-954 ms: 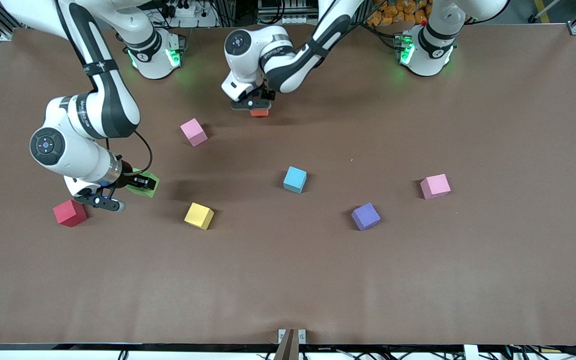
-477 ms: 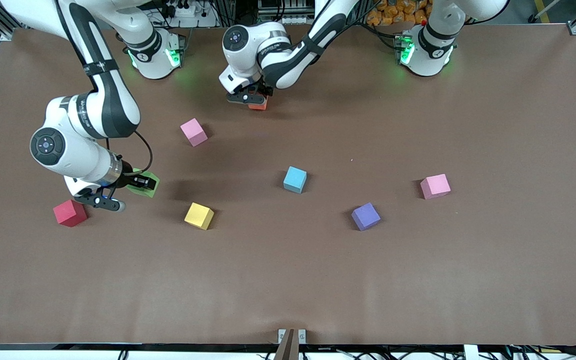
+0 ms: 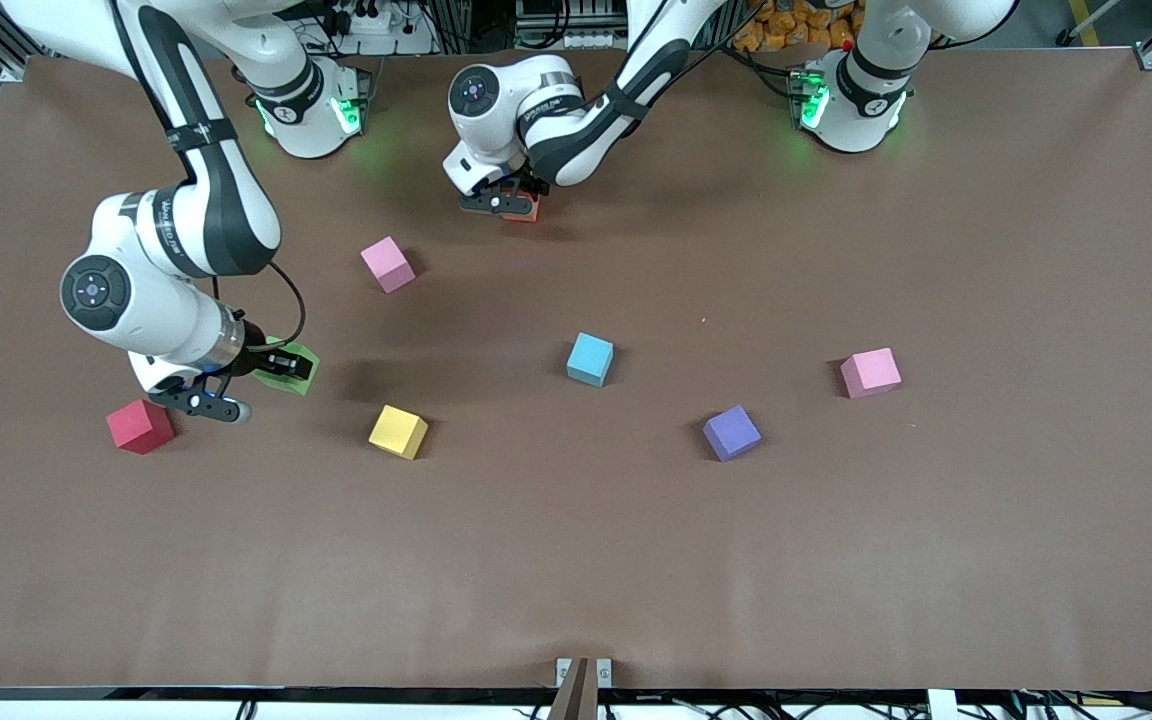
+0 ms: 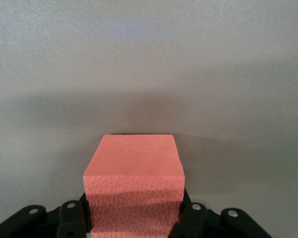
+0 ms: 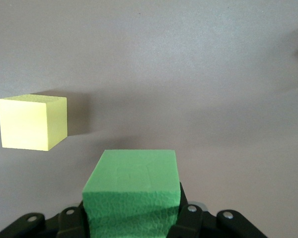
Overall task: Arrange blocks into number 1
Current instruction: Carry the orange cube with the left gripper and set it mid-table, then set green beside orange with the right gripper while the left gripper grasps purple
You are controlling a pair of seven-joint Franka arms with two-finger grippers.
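my left gripper (image 3: pixel 502 205) clamps orange block (image 4: pixel 133 191); right gripper (image 3: pixel 281 366) clamps green block (image 5: pixel 131 191); yellow block (image 3: pixel 398 432) nearest right gripper.

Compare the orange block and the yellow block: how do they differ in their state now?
The orange block is clamped in the left claw, near the robots' bases; the yellow block lies free on the table, with no claw on it. The orange block is farther from the front camera than the yellow block. Both are plain foam cubes of like size.

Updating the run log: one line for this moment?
left gripper: shut on orange block | right gripper: shut on green block | yellow block: on table
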